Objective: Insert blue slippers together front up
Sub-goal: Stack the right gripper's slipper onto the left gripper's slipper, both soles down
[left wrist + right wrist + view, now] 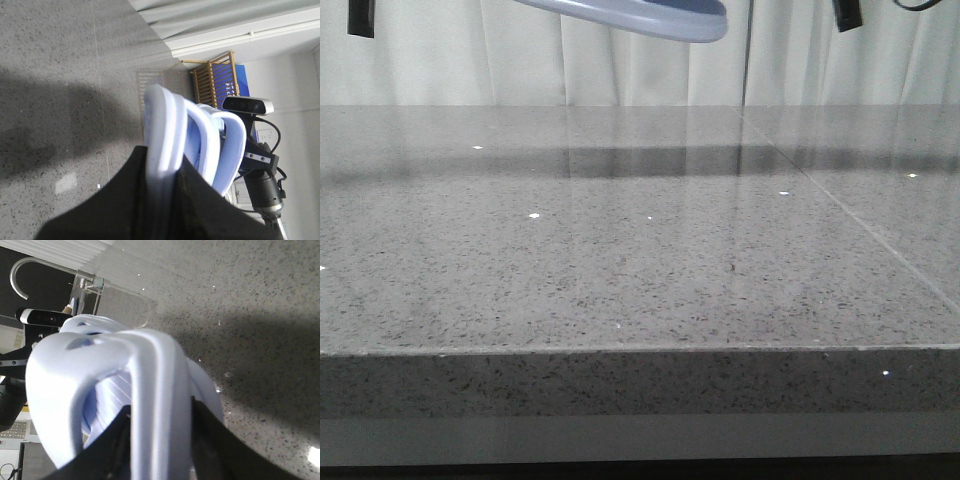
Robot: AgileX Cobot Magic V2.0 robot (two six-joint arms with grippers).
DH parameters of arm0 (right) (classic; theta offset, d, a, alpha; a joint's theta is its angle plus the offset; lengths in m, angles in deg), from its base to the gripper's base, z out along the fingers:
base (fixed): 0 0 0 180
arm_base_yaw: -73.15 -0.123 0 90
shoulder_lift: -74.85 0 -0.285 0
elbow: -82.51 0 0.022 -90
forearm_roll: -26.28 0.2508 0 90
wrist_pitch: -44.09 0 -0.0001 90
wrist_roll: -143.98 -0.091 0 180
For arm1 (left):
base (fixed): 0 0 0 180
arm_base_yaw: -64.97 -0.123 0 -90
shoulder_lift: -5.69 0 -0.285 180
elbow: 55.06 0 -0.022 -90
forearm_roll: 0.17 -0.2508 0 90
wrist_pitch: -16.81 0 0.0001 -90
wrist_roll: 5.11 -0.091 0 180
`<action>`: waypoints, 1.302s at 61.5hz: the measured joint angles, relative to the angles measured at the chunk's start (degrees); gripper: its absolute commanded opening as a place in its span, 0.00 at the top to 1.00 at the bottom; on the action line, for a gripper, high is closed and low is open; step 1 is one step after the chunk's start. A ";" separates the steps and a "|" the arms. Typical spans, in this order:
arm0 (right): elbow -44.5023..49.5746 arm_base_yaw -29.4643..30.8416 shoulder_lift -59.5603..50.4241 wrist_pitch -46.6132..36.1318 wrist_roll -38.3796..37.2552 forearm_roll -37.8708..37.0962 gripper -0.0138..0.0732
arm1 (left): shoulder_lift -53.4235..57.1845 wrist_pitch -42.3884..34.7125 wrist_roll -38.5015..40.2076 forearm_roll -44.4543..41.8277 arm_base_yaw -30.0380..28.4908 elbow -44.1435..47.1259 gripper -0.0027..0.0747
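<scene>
While aloft, ribbed foam blue slippers point(150, 390) seem nested, both fingers clamped.

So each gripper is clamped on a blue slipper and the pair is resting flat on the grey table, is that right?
Not quite. The blue slippers are held up in the air, not resting on the grey table; the front view shows them well above it. The left gripper and right gripper are indeed clamped on them.

blue slippers point(200, 145): two, nested one into the other
left gripper point(162, 172): one, black fingers clamped on a slipper edge
right gripper point(160, 415): one, black fingers clamped on a slipper edge
worktop point(620, 270): one, grey speckled
</scene>
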 measured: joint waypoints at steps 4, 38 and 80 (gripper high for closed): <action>0.00 1.42 -0.43 0.08 -0.03 -0.36 0.50 | 0.00 0.21 0.00 0.00 0.00 0.00 0.99; -3.83 6.98 -4.96 0.49 -3.10 -18.62 0.40 | 0.00 0.53 -0.18 -5.87 0.00 0.00 0.99; -9.83 6.98 -12.28 2.14 -6.81 -34.68 0.40 | 0.00 0.04 -0.41 -17.12 0.00 2.22 0.99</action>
